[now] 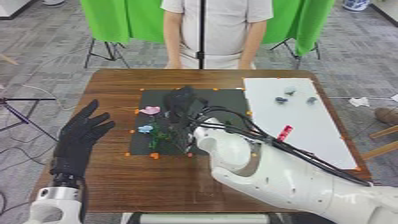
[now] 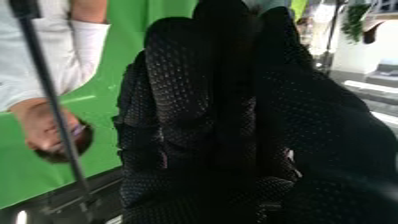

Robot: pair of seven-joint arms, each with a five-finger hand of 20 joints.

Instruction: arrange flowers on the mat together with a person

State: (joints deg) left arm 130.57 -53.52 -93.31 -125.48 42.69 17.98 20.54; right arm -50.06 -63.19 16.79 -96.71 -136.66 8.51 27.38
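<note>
The L robot hand point(image 1: 82, 127) is on the left of the brown tabletop point(image 1: 160, 195), next to the mat. It's relaxed w/ fingers spread and nothing in it, prob. so it's out of the way. Next is the dark mat point(image 1: 216, 95), w/ orange dots point(image 1: 155, 156) round its edge, maybe to keep it flat. A pink flower point(image 1: 150, 110) lies near its left side, and a blue flower point(image 1: 145, 129) is just nearer the robot, w/ green stems point(image 1: 160, 138) beside it. They look set close, prob. to make one bunch. Then comes the R robot hand point(image 1: 181, 101), over the mat b/c that's where flowers go. It's closed, but can't tell if it's clamped on smth. Right of that, gray-blue blooms point(image 1: 281, 100) sit on the white sheet point(image 1: 266, 112), maybe as spares, w/ a red thing point(image 1: 284, 132) nearer the robot.
</note>
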